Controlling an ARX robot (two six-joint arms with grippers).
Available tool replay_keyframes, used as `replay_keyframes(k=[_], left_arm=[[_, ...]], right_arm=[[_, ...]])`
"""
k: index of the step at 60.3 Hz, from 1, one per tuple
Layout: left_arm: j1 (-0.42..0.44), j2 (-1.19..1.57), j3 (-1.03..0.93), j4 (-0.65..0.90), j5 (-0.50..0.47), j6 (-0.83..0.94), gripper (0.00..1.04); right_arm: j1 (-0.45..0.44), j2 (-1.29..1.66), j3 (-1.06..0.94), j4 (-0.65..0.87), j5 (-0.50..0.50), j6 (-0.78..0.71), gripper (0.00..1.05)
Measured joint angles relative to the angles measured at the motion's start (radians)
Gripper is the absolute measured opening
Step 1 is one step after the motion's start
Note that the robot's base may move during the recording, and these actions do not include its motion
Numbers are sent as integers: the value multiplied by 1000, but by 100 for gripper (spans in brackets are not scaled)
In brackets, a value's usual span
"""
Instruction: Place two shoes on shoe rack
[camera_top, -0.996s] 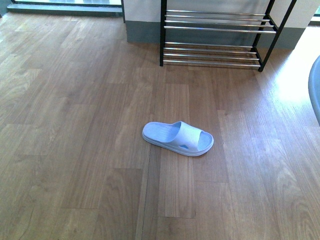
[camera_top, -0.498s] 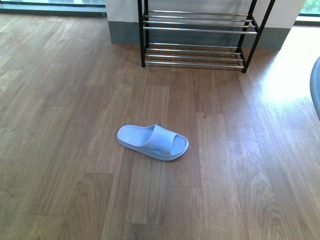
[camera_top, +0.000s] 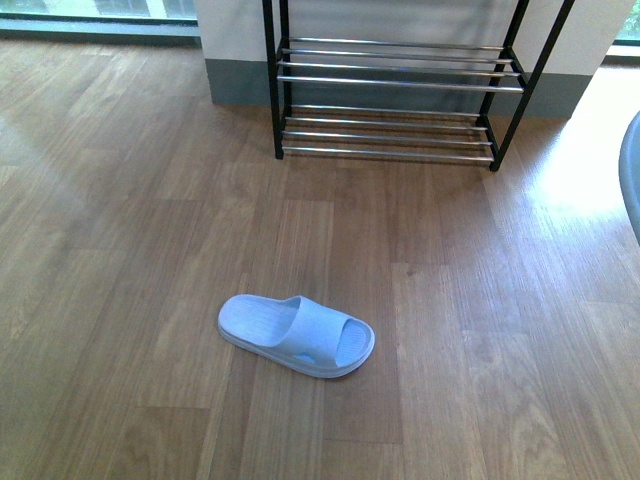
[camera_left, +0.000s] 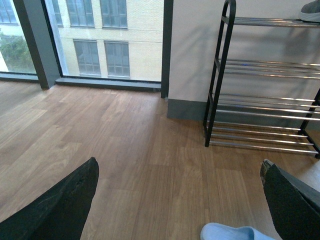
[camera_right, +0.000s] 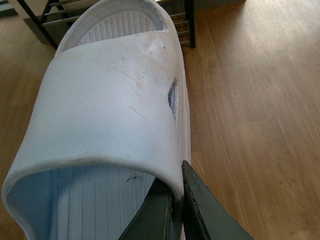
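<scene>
**Wooden floor** (camera_top: 120, 200): plank flooring filled most of the front view and ran up to a wall with a grey skirting.

**Shoe rack** (camera_top: 395, 80): a black-framed rack with chrome rod tiers stood against that wall, at the far side of the floor. In the left wrist view the shoe rack (camera_left: 265, 105) showed more tiers, and a grey object (camera_left: 311, 11), cut off by the frame edge, rested on the top one.

**Pale blue slide sandal** (camera_top: 297, 335): it lay sole-down on the floor, well apart from the rack. Only its tip (camera_left: 235, 233) entered the left wrist view.

**Second slide sandal** (camera_right: 110, 100): seen only in the right wrist view, it was off the floor with its ribbed footbed visible.

**Right end effector** (camera_right: 175, 189): narrow, its dark fingers pinched the edge of the second slide sandal's strap.

**Left end effector** (camera_left: 178, 165): wide apart, nothing lay between its two dark fingers (camera_left: 65, 200) above the floor.
</scene>
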Motion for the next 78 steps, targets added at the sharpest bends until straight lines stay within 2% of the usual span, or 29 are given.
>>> replay_keyframes(k=[9,10,12,14,16,21,35,36,39,42,54,65,78], left_arm=[[0,0,0,0,0,0,95],[-7,8,3,-11,-28,-6,95],[-51,54,39,-109,-169,-32,95],[-85,117,70,-168,-270,-35,95],[-98,191,92,-178,-350,-32,95],[-102,379,116,-75,-417,40,95],[-158,937,229,402,-312,413,95],[-173,1036,261,467,-293,466,95],[-212,1231,338,528,-241,582,95],[-249,1404,413,526,-170,682,95],[-316,1777,648,434,-52,873,95],[-352,2101,872,297,-12,991,95],[-375,2419,1125,154,38,1012,95]], right_arm=[[0,0,0,0,0,0,2],[0,0,0,0,0,0,2],[0,0,0,0,-1,0,2],[0,0,0,0,-1,0,2],[0,0,0,0,-1,0,2],[0,0,0,0,-2,0,2],[0,0,0,0,-2,0,2],[0,0,0,0,-2,0,2],[0,0,0,0,-2,0,2],[0,0,0,0,-2,0,2],[0,0,0,0,-2,0,2],[0,0,0,0,-2,0,2],[0,0,0,0,-2,0,2]])
